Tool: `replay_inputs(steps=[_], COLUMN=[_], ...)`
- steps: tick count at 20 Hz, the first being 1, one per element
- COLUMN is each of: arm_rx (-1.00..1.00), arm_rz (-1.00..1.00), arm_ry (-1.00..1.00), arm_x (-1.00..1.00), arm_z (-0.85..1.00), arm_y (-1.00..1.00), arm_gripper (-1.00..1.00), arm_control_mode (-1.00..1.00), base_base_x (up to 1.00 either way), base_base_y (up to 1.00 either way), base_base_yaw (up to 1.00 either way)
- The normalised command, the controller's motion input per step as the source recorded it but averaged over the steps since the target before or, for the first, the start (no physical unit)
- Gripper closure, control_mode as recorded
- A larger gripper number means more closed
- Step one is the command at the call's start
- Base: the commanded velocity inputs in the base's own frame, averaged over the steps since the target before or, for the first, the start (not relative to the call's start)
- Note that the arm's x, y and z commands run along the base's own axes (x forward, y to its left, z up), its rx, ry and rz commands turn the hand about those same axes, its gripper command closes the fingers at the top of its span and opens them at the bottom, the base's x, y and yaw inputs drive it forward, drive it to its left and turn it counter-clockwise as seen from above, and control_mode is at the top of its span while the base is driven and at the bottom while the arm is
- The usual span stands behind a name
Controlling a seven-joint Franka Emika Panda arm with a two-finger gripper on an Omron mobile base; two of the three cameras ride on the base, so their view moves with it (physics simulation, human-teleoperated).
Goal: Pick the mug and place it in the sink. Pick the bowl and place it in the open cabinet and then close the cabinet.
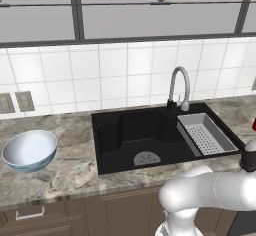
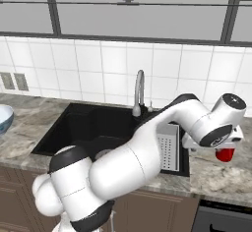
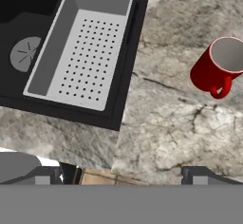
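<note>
Red mug (image 3: 217, 66) sits upright on the marble counter (image 3: 166, 123), off the sink's (image 1: 125, 140) right edge, at about 2 o'clock in the hand view. Handle points toward 6 o'clock there, pale inside visible. In the right base view it peeks out just under the wrist, at 3 o'clock.

Gripper (image 3: 123, 176) has its jaws spread fully wide, nothing between them. Fingertips (image 3: 198, 174) show at the bottom of the hand view, over bare counter near the front edge, with the mug well off their centreline. Looks like the approach phase: hand above and beside the mug, not yet lined up.

Grey perforated drainer tray (image 3: 83, 52) occupies the right bay of the sink, at 11 o'clock in the hand view. Round drain (image 3: 26, 53) sits left of it in the open bay. Judgement: the drop should go in the left bay, so the mug doesn't land on the tray rim and tip.

Bowl (image 1: 30, 150), white with a teal outside, is on the counter at 9 o'clock in the left base view, well apart from the sink. Second half of the job, untouched.

Faucet (image 1: 179, 87) stands behind the basin at 12 o'clock; worth keeping the carry path low and in front of it.

Next needs a shift toward the mug and probably a wrist turn, so the fingers straddle the wall rather than hit the handle.
</note>
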Motion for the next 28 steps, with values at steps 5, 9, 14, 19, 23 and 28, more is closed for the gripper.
replay_inputs(steps=[5, 9, 14, 19, 23, 28], arm_rx=[0.00, 0.02, 0.02, 0.00, 0.03, 0.06], arm_rz=[0.00, 0.00, 0.00, 0.00, 0.00, 0.00], arm_ry=[0.00, 0.00, 0.02, 0.02, 0.08, 0.12], arm_x=[0.27, 0.08, 0.14, 0.19, 0.26, 0.33], arm_z=[-0.18, -0.16, -0.17, -0.24, -0.20, -0.25], arm_y=[-0.30, -0.38, -0.33, -0.25, -0.14, -0.18], arm_gripper=[-1.00, -1.00, -1.00, -1.00, -1.00, -1.00], arm_control_mode=[-1.00, -1.00, -1.00, -1.00, -1.00, -1.00], base_base_x=[0.00, 0.00, 0.00, 0.00, 0.00, 0.00], base_base_y=[0.00, 0.00, 0.00, 0.00, 0.00, 0.00], base_base_yaw=[0.00, 0.00, 0.00, 0.00, 0.00, 0.00])
